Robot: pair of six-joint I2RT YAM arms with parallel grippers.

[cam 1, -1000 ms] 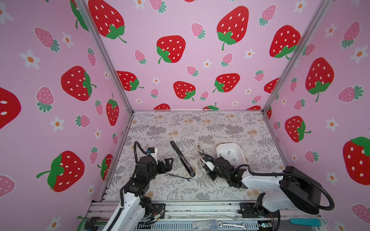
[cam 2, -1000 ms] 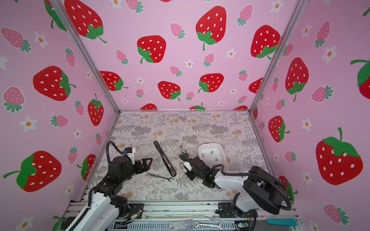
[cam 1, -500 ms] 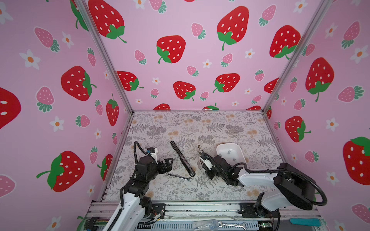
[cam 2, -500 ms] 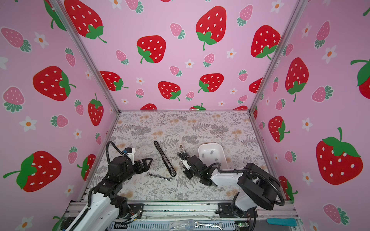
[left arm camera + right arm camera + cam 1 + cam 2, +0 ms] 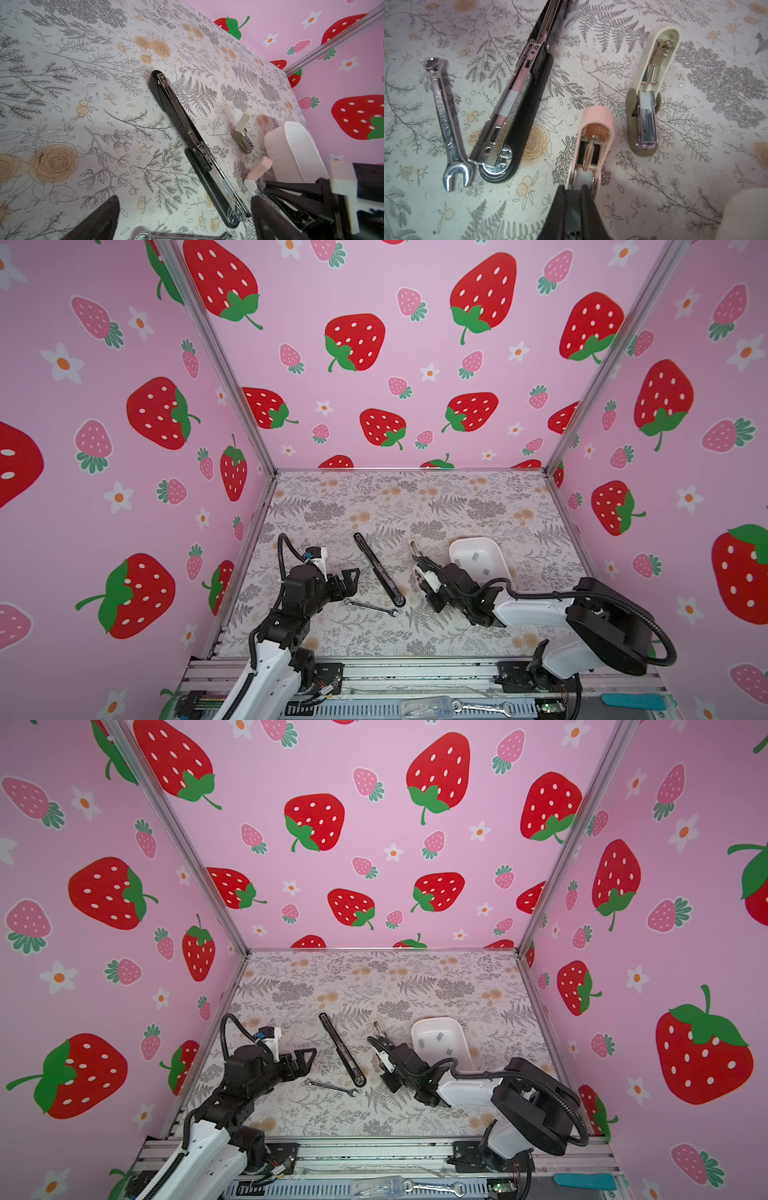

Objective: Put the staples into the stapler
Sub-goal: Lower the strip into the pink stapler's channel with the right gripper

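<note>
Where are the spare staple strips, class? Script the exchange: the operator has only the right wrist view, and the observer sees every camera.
Observer: Three small grey metal staple strips lie inside the white rounded plastic tray. In both top views it sits just right of your right claw.
Operator: And where is the other arm?
Observer: The left claw hangs wide open and holds nothing, left of the long slim black stapler.
Operator: How far does that stapler run beyond my picture?
Observer: It lies opened out into one straight line. Its far end leans left, away from the tray.
</note>
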